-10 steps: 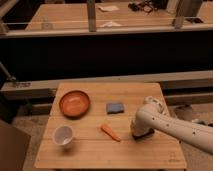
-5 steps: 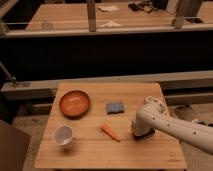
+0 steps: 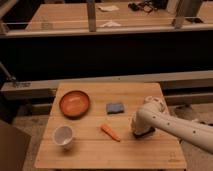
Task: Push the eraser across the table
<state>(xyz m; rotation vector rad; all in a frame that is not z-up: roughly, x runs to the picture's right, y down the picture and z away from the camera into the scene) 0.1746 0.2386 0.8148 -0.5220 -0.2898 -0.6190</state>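
Observation:
The eraser [image 3: 115, 107] is a small blue-grey block lying flat near the middle of the wooden table [image 3: 100, 152]. My gripper [image 3: 142, 132] hangs down from the white arm [image 3: 170, 122] and sits low on the table at the right. It is to the right of the eraser and nearer the front, apart from it. An orange carrot-shaped piece [image 3: 110, 132] lies in front of the eraser, to the left of my gripper.
An orange bowl [image 3: 75, 103] stands at the left of the table and a white cup [image 3: 64, 136] at the front left. A pale rail and a counter run behind the table. The floor drops away on both sides.

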